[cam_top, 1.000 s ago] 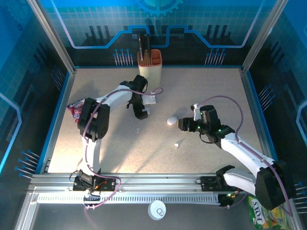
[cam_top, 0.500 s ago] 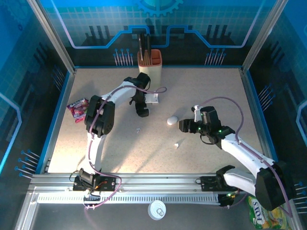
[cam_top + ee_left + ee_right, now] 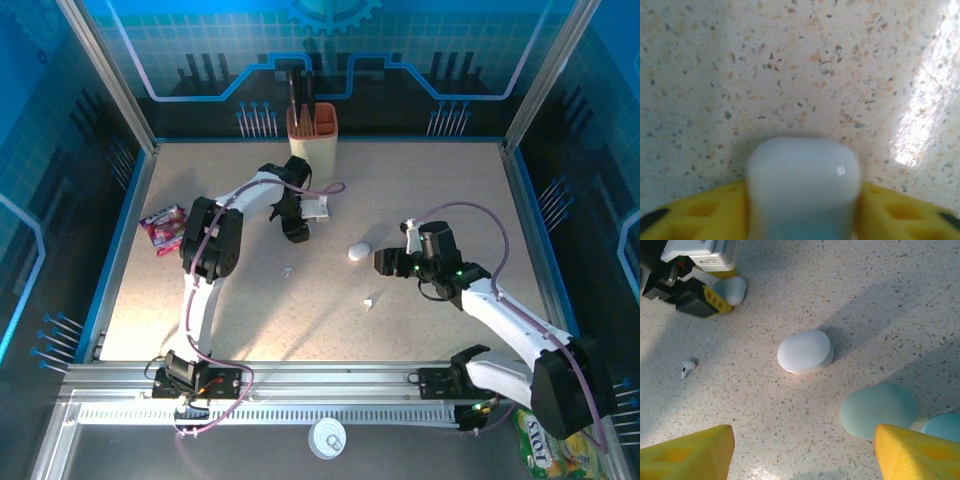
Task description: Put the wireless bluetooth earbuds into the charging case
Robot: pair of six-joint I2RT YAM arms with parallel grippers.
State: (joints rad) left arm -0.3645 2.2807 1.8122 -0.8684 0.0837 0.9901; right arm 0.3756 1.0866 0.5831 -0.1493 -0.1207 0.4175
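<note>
Left wrist: left end effector (image 3: 803,202) clamps a pale rounded plastic case (image 3: 803,180); right end effector (image 3: 802,435) gapes. Tiny white earbud (image 3: 688,367) looks light, slippery: pinch its stem.

A speckled, matt, stone-like finish is being shown by the counter (image 3: 920,290); smooth, faintly glossy plastic by the pale rounded case (image 3: 802,185).

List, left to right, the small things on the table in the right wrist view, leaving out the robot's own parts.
earbud → pale case → white case → teal case → pale blue rounded piece at the right edge
</note>
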